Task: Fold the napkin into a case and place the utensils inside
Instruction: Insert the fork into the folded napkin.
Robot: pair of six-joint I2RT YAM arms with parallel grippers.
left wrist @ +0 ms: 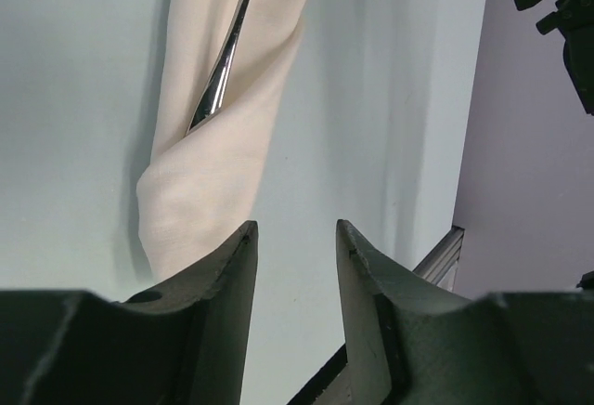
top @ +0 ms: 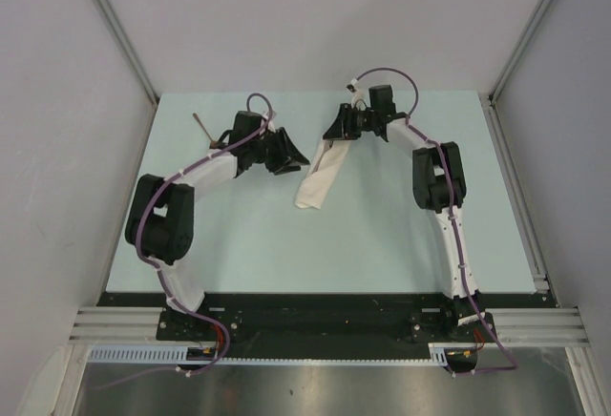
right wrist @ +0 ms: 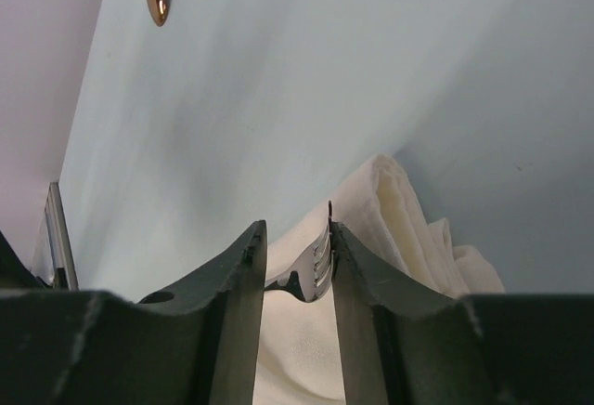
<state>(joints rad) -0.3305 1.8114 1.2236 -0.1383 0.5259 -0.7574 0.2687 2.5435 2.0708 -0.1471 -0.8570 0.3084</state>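
The narrow cream-white cloth case [top: 318, 179] sits mid-table, long axis running 1 to 7 o'clock, mouth at the 1 end. It's floppy and light, so I'd pinch a mouth edge. The right gripper [right wrist: 295, 234] is opening around the small silver metal fork [right wrist: 322, 258] at its tines, handle pointing 7 into the pouch. Slick metal, might twist. The left gripper [left wrist: 295, 233] hangs spread and empty. The copper-bowled spoon [top: 203, 126] waits at 10 o'clock.
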